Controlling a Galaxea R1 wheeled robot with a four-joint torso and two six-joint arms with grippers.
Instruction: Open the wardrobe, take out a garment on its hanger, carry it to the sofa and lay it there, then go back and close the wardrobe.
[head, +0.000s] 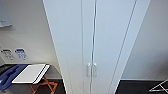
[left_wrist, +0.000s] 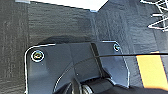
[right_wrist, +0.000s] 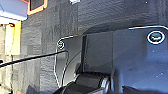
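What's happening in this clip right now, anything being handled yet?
Nothing is being handled. The robot faces the wardrobe head-on; both white doors are shut, and the pair of small handles sits side by side at the centre seam. To the left, by the wall, stands a white-topped folding table on orange legs. Both wrist cameras look down at dark carpet.

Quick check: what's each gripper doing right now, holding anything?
Left gripper: cannot be told; its wrist view shows dark floor, no fingers.
Right gripper: cannot be told, same reason.
The wardrobe doors are shut in the head view.
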